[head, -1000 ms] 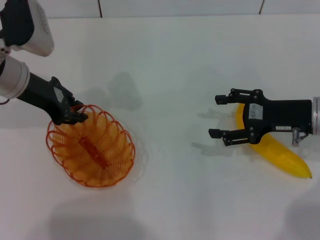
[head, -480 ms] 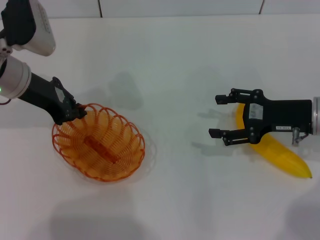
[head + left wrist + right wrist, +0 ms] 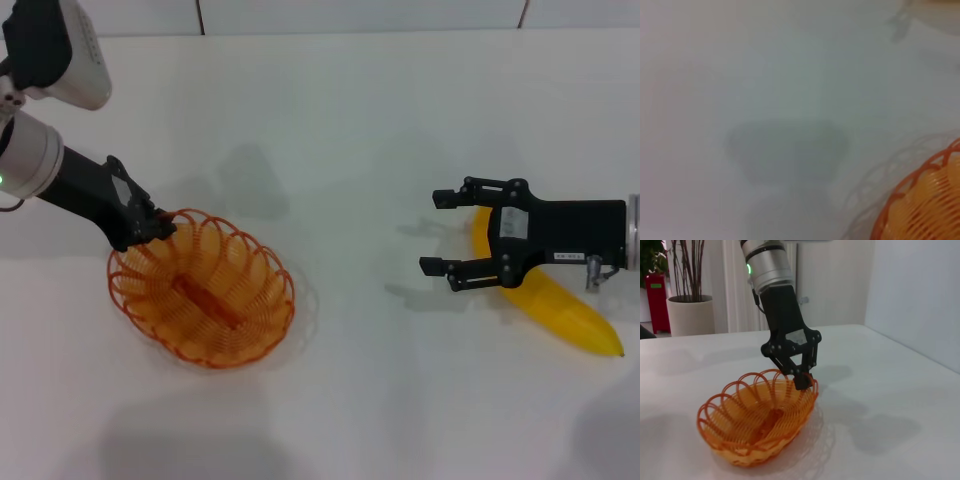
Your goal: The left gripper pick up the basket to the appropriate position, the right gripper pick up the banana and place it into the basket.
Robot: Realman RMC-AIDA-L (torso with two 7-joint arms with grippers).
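The orange wire basket (image 3: 250, 275) sits low at the table's left, nearly level. My left gripper (image 3: 150, 228) is shut on its far-left rim; the right wrist view shows the fingers (image 3: 802, 377) pinching the rim of the basket (image 3: 740, 412). The left wrist view shows only a piece of the basket's rim (image 3: 920, 200). My right gripper (image 3: 435, 232) is open and empty, hovering at the right, its fingers pointing left. The yellow banana (image 3: 565, 312) lies on the table under and behind its palm, partly hidden by it.
The white table (image 3: 350, 120) stretches between the basket and the banana with nothing on it. A tiled wall runs along the back edge. A potted plant (image 3: 687, 300) stands far off behind the table in the right wrist view.
The basket has turned slightly and shifted a little right with the left gripper. The right gripper and banana have not moved.
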